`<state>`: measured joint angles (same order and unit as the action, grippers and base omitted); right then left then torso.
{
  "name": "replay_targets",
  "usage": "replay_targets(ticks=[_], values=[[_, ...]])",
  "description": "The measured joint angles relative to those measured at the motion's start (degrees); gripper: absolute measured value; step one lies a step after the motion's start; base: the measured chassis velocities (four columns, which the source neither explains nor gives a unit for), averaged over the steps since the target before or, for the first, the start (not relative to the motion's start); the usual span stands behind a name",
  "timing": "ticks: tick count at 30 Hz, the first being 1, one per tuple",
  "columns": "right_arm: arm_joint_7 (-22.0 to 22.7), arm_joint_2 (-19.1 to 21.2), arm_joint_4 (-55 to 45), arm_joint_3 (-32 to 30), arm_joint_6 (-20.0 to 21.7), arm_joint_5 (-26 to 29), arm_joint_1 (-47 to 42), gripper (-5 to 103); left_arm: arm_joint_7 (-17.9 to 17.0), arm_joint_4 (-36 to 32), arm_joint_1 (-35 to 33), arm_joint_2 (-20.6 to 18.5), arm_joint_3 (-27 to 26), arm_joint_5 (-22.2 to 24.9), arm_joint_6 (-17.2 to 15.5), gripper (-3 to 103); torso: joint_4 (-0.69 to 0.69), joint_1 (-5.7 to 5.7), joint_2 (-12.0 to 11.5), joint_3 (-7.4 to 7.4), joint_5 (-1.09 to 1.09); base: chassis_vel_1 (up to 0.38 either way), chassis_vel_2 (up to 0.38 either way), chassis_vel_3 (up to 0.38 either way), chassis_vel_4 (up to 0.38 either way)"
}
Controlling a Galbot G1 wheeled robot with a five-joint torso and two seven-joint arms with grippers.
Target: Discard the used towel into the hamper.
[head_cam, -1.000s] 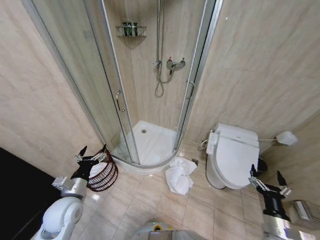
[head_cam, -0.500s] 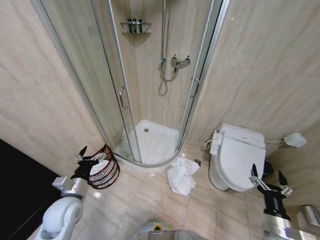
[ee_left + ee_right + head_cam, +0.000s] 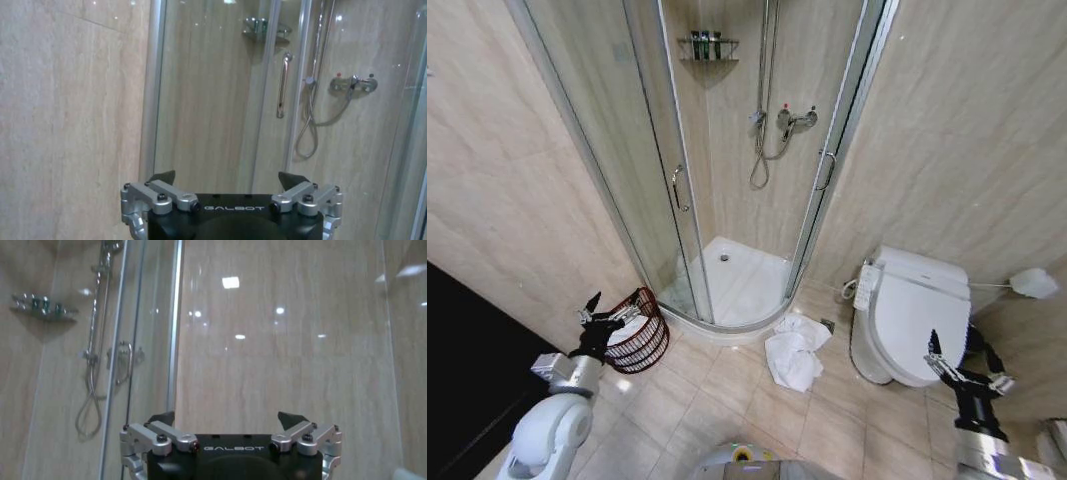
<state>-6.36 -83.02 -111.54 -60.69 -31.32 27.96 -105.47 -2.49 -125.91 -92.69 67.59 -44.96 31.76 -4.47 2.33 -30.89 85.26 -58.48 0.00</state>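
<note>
The used towel [image 3: 793, 351] lies crumpled on the tiled floor [image 3: 717, 390], just outside the shower's curved threshold [image 3: 727, 325] and beside the toilet [image 3: 907, 315]. The hamper [image 3: 639, 342] stands against the wall on the robot's left, next to the glass shower door [image 3: 642, 190], with something white already inside it.

Both arms are raised at the robot's sides. The left pincer [image 3: 605, 312] is released, its 2 fingers spread, hovering in front of the hamper's rim. The right pincer [image 3: 967, 368] is also released and empty, near the toilet's front.

The step in hand seems to be getting into reach of the towel. To do it well, the robot should probably square up on the heap, bend its torso low, and bring 1 spread pincer straight down onto the highest fold, so the closing fingers gather thick cloth rather than scrape tile.
</note>
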Motion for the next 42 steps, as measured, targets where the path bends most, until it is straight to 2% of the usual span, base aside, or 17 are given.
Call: replay_targets(ticks=[5, 23, 35, 38, 42], values=[[3.03, 0.09, 2.00, 1.76, 2.02, -0.84, 0.03, 100, 0.00, 0.00, 0.00, 0.00, 0.00, 0.00, 0.00, 100, 0.00, 0.80, -1.72, 0.88, 0.01, 0.000, 0.000, 0.000, 0.000], [2.90, 0.09, 2.64, 2.35, 1.61, 0.00, 0.24, 100, 0.00, 0.00, 0.00, 0.00, 0.00, 0.00, 0.00, 100, 0.00, 3.38, -7.14, 3.74, 0.00, 0.000, 0.000, 0.000, 0.000], [0.36, -0.04, 2.13, 2.55, 0.21, 2.76, 0.05, 100, 0.00, 0.00, 0.00, 0.00, 0.00, 0.00, 0.00, 100, 0.00, 4.83, -10.13, 5.31, 0.00, 0.000, 0.000, 0.000, 0.000], [-2.19, -0.06, 2.13, 2.43, -0.91, 4.02, 0.13, 100, 0.00, 0.00, 0.00, 0.00, 0.00, 0.00, 0.00, 100, 0.01, 5.35, -11.23, 5.89, 0.00, 0.000, 0.000, 0.000, 0.000], [-2.93, -0.20, 2.14, 2.48, -1.11, 4.25, 0.16, 100, 0.00, 0.00, 0.00, 0.00, 0.00, 0.00, 0.00, 100, 0.00, 5.79, -12.21, 6.42, 0.00, 0.000, 0.000, 0.000, 0.000]])
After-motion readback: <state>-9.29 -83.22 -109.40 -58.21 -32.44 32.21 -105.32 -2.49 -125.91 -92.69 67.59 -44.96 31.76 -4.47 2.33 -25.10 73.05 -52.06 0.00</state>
